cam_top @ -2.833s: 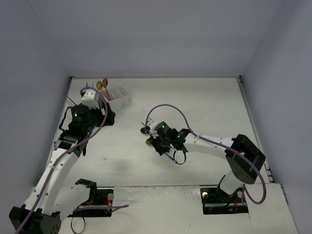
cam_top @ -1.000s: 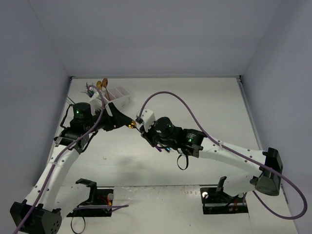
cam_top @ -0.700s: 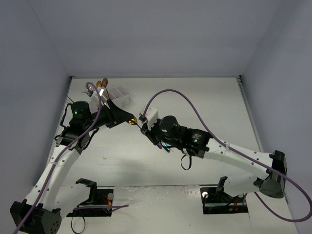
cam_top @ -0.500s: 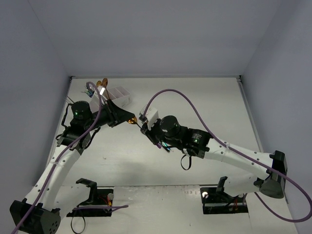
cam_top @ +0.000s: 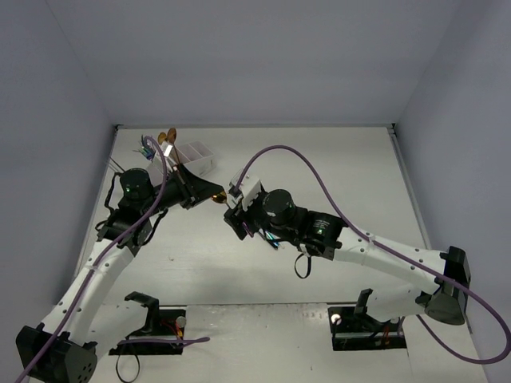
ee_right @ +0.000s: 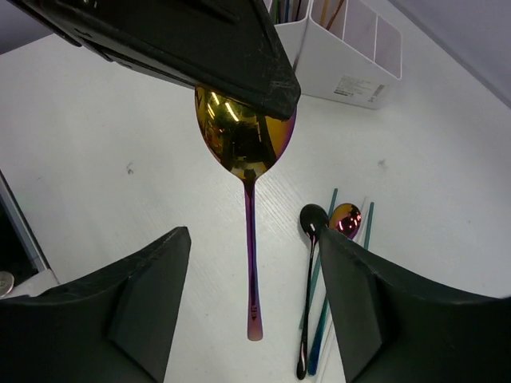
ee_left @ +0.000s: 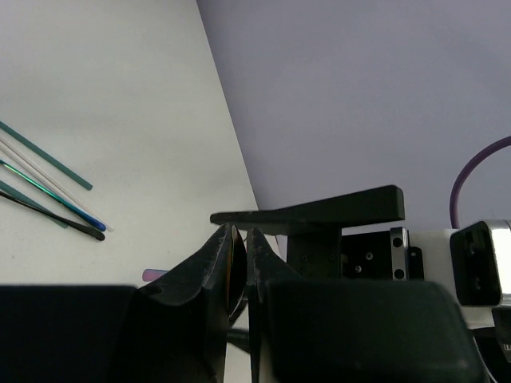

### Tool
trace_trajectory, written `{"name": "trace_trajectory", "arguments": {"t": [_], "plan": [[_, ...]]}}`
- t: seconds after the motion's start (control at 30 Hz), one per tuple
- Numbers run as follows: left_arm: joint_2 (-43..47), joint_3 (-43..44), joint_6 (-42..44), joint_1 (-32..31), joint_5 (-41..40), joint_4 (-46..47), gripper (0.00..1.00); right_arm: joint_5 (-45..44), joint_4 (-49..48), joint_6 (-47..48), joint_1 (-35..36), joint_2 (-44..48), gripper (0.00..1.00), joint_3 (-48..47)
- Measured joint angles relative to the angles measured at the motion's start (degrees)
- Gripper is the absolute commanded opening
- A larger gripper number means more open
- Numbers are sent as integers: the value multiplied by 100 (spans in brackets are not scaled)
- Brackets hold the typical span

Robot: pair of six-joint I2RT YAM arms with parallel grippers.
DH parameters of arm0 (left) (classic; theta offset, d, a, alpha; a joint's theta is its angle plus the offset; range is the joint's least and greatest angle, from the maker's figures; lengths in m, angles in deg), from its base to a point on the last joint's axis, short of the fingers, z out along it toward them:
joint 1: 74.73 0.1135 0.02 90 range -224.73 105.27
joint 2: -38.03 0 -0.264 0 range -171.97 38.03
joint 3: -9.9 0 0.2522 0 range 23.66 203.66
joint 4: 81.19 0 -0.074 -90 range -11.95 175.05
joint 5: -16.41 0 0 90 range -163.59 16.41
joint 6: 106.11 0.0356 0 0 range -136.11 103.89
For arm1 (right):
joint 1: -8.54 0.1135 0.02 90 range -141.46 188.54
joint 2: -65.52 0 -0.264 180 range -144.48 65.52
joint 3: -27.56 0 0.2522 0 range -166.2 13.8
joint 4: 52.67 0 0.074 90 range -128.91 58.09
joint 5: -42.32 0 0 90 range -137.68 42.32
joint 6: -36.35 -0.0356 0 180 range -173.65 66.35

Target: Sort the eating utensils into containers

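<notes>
Hanging handle-down, the rainbow spoon (ee_right: 244, 142) is clamped by left fingers (ee_right: 184, 40) (bowl pinched); right fingers (ee_right: 140, 311) spread.

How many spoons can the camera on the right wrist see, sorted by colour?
Rainbow spoons: 2 (the hanging spoon pinched in the left gripper, the lying spoon on the table)
Black spoon, lying on the table: 1
Total: 3
</notes>
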Motion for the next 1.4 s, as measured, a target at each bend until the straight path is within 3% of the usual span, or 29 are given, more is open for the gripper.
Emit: {"name": "trace_trajectory", "arguments": {"t": [0.23,0.33,0.6,0.87,1.33,1.4], "plan": [[-210,140,-40,49,-634,74,0,-364,-108,-6,-51,15,91,120],[-657,756,312,163,-1160,-291,0,-643,-106,-61,-120,135,94,324],[-2013,2868,1497,758,-2888,-1207,0,-1162,-122,-306,-725,699,95,915],[-3233,4030,1777,1284,-4195,-1443,0,-1170,-123,-471,-1309,819,96,1211],[-4821,4169,1368,1421,-4886,-1163,0,-1169,-135,-478,-1443,496,96,1397],[-4890,4097,1297,1421,-4928,-1104,8,-1168,-147,-508,-1476,397,96,1397]]}}
